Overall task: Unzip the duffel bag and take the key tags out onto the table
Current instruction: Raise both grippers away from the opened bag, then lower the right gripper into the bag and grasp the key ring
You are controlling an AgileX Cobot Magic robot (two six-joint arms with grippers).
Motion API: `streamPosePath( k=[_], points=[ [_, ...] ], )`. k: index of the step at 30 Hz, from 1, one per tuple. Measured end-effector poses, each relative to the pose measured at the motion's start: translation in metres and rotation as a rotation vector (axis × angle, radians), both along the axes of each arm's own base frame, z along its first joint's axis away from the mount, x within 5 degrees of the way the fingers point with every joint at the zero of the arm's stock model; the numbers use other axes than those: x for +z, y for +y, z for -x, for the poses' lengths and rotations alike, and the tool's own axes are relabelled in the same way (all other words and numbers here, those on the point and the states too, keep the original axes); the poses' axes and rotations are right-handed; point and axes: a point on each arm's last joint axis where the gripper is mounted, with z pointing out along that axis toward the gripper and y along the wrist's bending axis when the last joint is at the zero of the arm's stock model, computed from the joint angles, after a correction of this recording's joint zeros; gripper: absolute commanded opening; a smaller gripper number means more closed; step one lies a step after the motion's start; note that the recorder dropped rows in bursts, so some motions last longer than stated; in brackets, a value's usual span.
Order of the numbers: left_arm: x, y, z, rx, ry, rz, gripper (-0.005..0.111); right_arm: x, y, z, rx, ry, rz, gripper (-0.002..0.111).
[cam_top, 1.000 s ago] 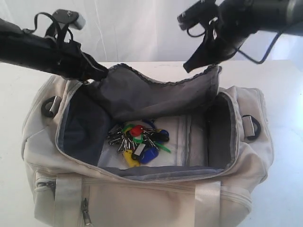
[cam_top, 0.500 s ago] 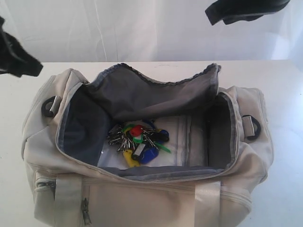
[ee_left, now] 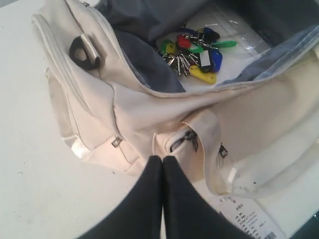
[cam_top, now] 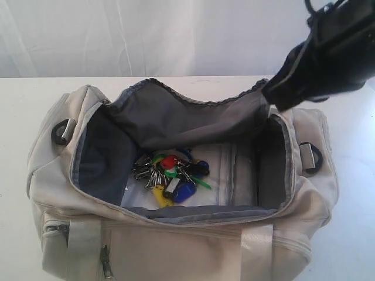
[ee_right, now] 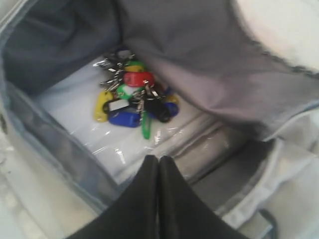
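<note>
The beige duffel bag (cam_top: 193,246) lies unzipped on the white table (cam_top: 23,105), its grey-lined flap (cam_top: 187,120) folded back. The key tags (cam_top: 170,175), red, green, blue and yellow on metal rings, rest on the bag's floor and show too in the left wrist view (ee_left: 197,52) and right wrist view (ee_right: 132,97). My right gripper (cam_top: 270,96) hangs shut over the bag's right end, above the opening (ee_right: 158,159), holding nothing. My left gripper (ee_left: 162,160) is shut and empty beside the bag's front side; it is out of the exterior view.
Black D-rings (cam_top: 60,132) (cam_top: 313,157) sit at both ends of the bag. A zipped side pocket (ee_left: 182,142) faces the left gripper. A printed paper label (ee_left: 249,219) lies on the table by the bag. A white wall backs the table.
The left arm has withdrawn out of the exterior view. The right arm, which had let go of the flap and risen, now hangs above the bag's right end. The flap stays open.
</note>
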Motion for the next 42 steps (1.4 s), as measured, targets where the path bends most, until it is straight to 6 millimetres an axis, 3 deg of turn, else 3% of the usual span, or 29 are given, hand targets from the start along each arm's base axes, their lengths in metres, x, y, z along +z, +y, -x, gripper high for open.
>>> streamPosePath(
  k=[2,4,10,14,20,24,29,34,38,42],
  points=[
    [-0.018,0.002,0.021,0.031,-0.051,0.033,0.0,-0.016,0.008,-0.001,0.077,0.038,-0.046,0.0],
    [-0.028,0.004,0.027,0.068,-0.114,0.068,0.0,-0.026,0.013,-0.004,0.106,0.057,-0.077,0.0],
    [-0.045,0.01,0.015,0.165,-0.283,0.13,0.0,-0.066,0.03,-0.028,0.159,0.158,-0.093,0.0],
    [-0.065,0.01,0.007,0.177,-0.227,0.12,0.0,-0.09,0.055,-0.044,0.188,0.141,-0.073,0.0],
    [-0.057,0.006,-0.008,0.15,-0.04,0.089,0.0,-0.114,0.076,-0.111,0.055,0.21,-0.001,0.0],
    [-0.054,-0.004,-0.027,0.036,0.098,0.087,0.0,-0.127,0.086,-0.129,0.025,0.295,-0.006,0.0],
    [-0.054,-0.018,-0.03,-0.155,0.139,0.115,0.0,-0.14,0.097,-0.124,0.178,0.338,0.07,0.015],
    [-0.053,-0.02,-0.03,-0.179,0.127,0.113,0.0,-0.138,0.108,-0.119,0.242,0.303,0.108,0.041],
    [-0.053,-0.02,-0.029,-0.182,0.127,0.111,0.0,-0.134,0.121,-0.117,0.322,0.209,0.235,0.058],
    [-0.053,-0.02,-0.029,-0.182,0.127,0.113,0.0,-0.125,0.135,-0.116,0.379,0.093,0.324,0.066]
  ],
)
